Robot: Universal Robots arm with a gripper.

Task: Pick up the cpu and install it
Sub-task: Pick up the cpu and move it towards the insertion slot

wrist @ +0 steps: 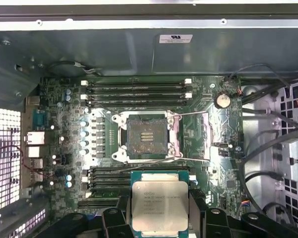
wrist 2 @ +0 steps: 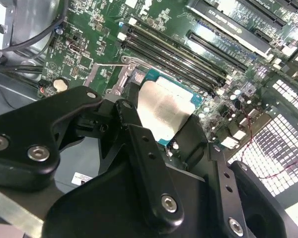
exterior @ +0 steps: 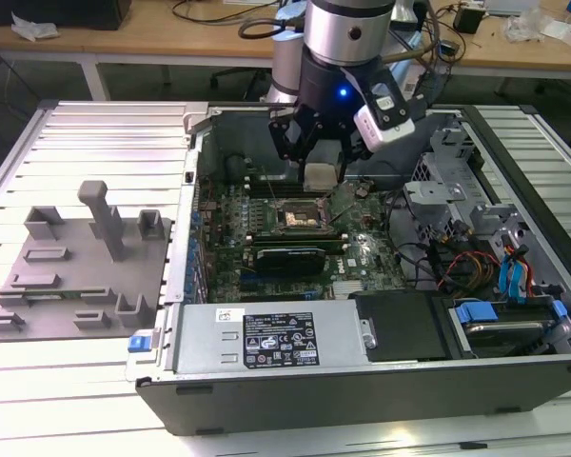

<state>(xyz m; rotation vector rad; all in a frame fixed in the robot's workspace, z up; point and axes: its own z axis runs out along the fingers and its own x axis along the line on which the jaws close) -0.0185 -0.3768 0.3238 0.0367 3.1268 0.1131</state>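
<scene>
One pincer (wrist: 160,214) gripping cpu (wrist: 160,198), aloft near open socket (wrist: 146,137).

Above the socket (wrist: 147,136) the way down stood open, its seat bare. Memory slots (wrist: 136,89) flanked it on two sides, the swung-open load plate (wrist: 192,136) on a third; the hand (wrist: 160,214), gripping the cpu (wrist: 160,201), hung clear above the motherboard (wrist: 216,171)

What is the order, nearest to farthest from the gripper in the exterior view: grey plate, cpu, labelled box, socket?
1. cpu: held in the jaws of the gripper.
2. socket: on the motherboard, close beneath.
3. labelled box: at the edge of the case nearest the camera.
4. grey plate: outside the case, at the exterior view's left.
</scene>
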